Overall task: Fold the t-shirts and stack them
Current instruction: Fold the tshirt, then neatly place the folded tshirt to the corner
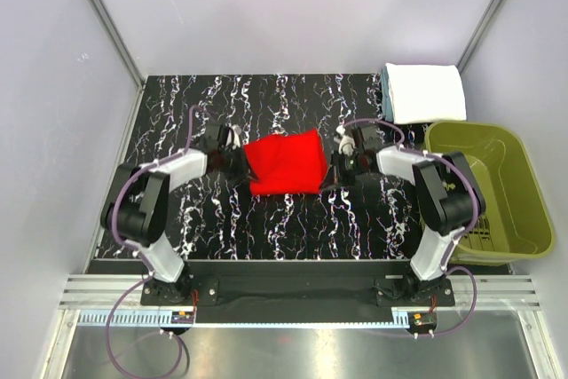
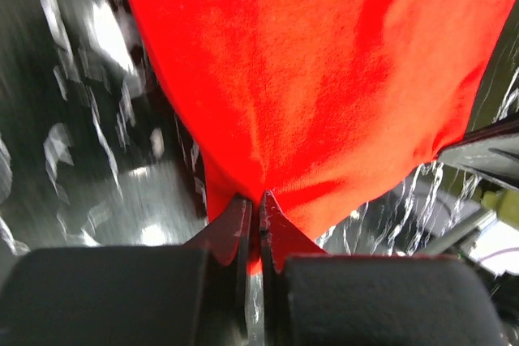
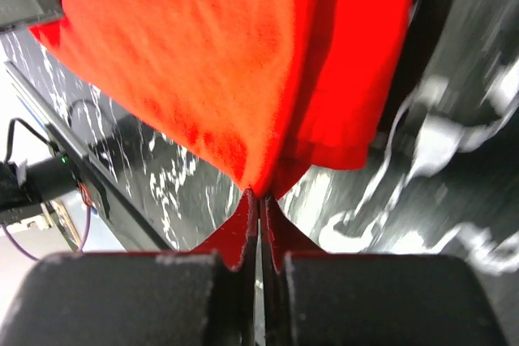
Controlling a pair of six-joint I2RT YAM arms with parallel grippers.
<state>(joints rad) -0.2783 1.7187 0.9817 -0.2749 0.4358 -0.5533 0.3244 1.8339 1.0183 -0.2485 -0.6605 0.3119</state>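
Observation:
The red t-shirt [image 1: 286, 162] hangs folded between my two grippers over the middle of the black marbled table [image 1: 266, 228]. My left gripper [image 1: 238, 162] is shut on the shirt's left edge; the left wrist view shows the red cloth [image 2: 308, 79] pinched between the jaws [image 2: 258, 200]. My right gripper [image 1: 335, 166] is shut on the shirt's right edge; the right wrist view shows the cloth [image 3: 211, 62] clamped at the jaw tips [image 3: 261, 198]. A folded white t-shirt [image 1: 426, 91] lies on a pale blue one at the far right corner.
An olive-green plastic basket [image 1: 510, 188] stands off the table's right side, close to my right arm. White walls enclose the table at the back and both sides.

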